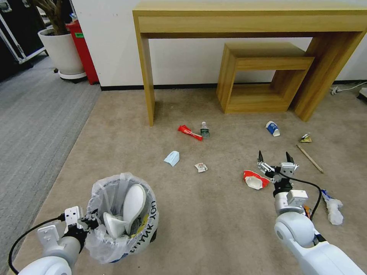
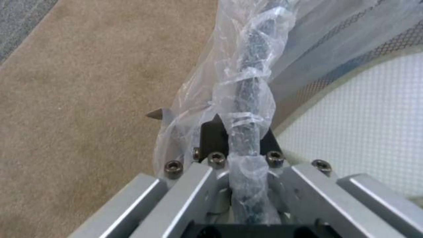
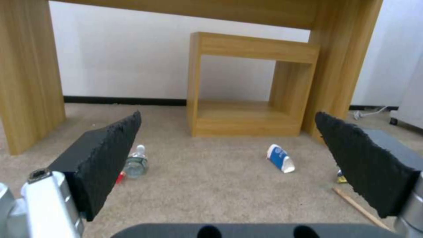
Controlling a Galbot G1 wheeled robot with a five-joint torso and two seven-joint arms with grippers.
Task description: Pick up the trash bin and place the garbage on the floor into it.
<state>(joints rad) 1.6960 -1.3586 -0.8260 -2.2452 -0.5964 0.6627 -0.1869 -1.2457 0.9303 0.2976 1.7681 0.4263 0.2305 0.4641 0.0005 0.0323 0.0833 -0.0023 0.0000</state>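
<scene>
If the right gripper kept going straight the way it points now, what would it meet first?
Probably the wooden cube shelf: the open right gripper points about level over the carpet between the small bottle and the paper cup. Depth is unclear.

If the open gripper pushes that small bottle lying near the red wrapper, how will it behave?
The small bottle lies on its side on the carpet, so it would probably roll. It looks clear and nearly empty, so likely light. The right gripper is open.

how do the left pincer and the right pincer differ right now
The left pincer is shut on the bin rim; the right pincer is open and holds nothing. The left sits at the bin's side; the right hovers above the carpet beside a red-and-white wrapper. Both have black pads.
</scene>
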